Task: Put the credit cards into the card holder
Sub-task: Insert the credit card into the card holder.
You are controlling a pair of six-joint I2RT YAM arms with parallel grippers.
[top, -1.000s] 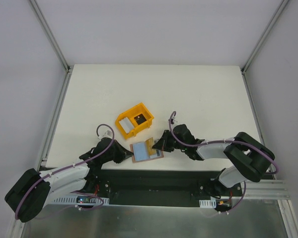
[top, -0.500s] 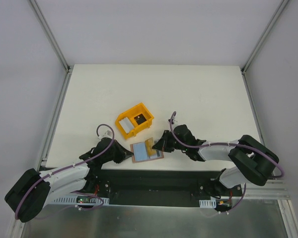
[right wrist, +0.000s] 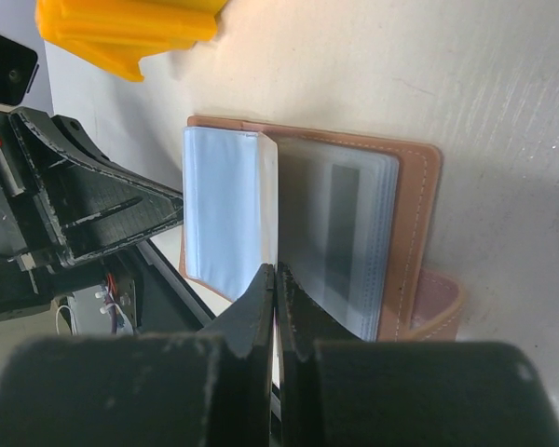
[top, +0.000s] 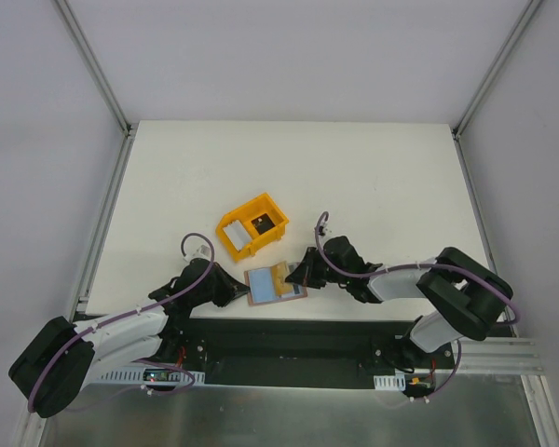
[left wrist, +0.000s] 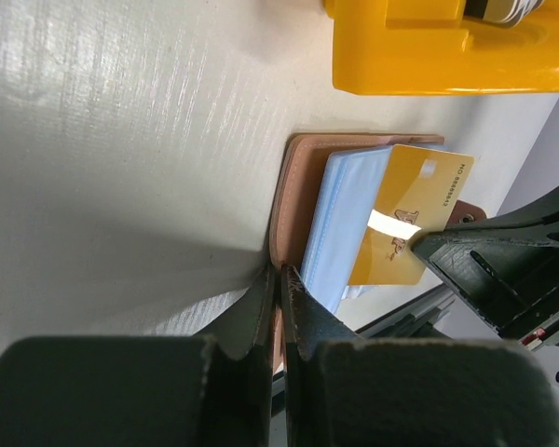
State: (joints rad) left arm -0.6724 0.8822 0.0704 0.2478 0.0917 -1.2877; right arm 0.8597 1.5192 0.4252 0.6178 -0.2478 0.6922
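Shows the open card holder [top: 270,284] at lower centre of the desk [top: 373,177], cover pinched in closed left jaws, yellow card [left wrist: 412,214] gripped in closed right jaws and nudged slightly further left across it, probably mid-insertion.

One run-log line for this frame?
phase: card insertion | left gripper: shut on card holder edge | right gripper: shut on gold card, over open sleeves | yellow bin: behind holder

White table [top: 373,177] bearing a yellow bin [top: 231,246] and an open brown card holder [top: 268,284]
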